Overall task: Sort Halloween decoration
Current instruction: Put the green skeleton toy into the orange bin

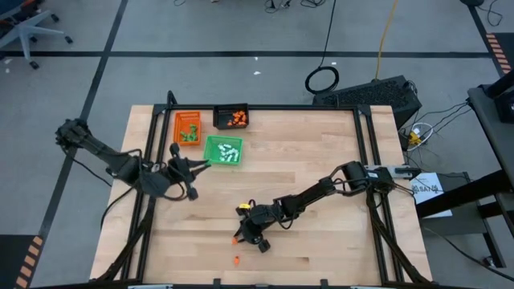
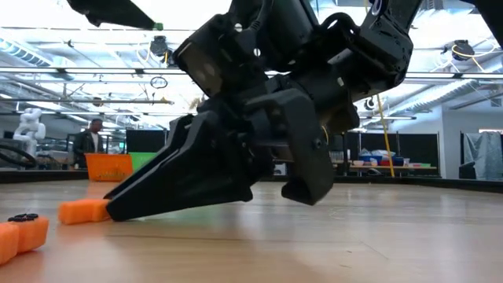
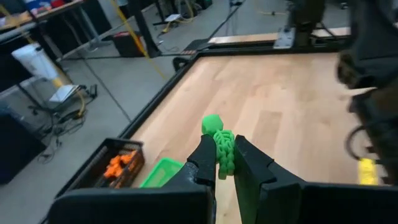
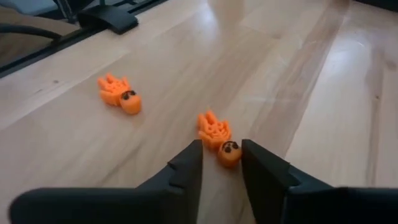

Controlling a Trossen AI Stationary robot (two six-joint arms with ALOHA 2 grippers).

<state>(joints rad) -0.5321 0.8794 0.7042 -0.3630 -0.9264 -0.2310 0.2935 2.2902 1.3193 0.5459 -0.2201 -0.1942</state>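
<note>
My left gripper hovers above the table beside the green tray, shut on a small green skeleton piece. My right gripper is low over the table's near middle, open. Its fingers stand on either side of the head of an orange skeleton piece that lies flat on the wood. A second orange piece lies flat a little farther off. In the low view both orange pieces rest on the table beside the right gripper's fingertip. My left gripper pinches the green piece's ribbed body between its two fingers. The piece's head sticks out past the fingertips, and the piece is lifted clear of the table. My right gripper has the orange piece's head between its fingers; whether they touch it, I cannot tell.
At the table's far left stand an orange tray with green pieces, a black tray with orange pieces, and the green tray with white pieces. Bare wood stretches across the table's right half. A dark raised rim runs round the table.
</note>
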